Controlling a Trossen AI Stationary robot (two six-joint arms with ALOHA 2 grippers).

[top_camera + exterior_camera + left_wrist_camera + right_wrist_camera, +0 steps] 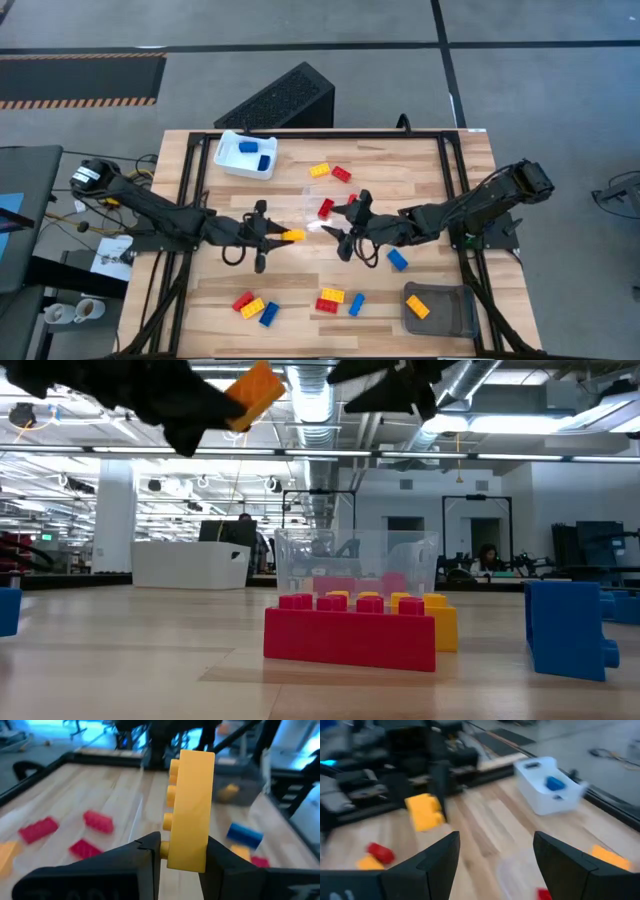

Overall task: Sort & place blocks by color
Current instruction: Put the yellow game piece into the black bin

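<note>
My left gripper [278,236] hangs above the table's middle, shut on a yellow-orange block [293,236], which also shows in the low view [258,392]. My right gripper [345,226] faces it from the right, open and holding nothing, next to a clear tray [314,203] with two red blocks [326,208] in it. In the right wrist view the open gripper [495,855] looks toward the held block [424,811]. Other red, blue and yellow blocks lie loose on the table on their flat sides. My left gripper pinches the yellow-orange block between its two fingers at the block's near end [186,856]. One finger [150,852] is on the studded face, the other on the smooth back. The fingers come level from the table's left. The block juts out beyond them, lifted clear of the table.
A white tray [232,162] with blue blocks [248,147] sits at the far left. A grey tray [448,312] with an orange block [418,306] sits near right. Loose blocks lie far centre [330,172], near left [254,306], near centre [338,300] and right of centre [397,260].
</note>
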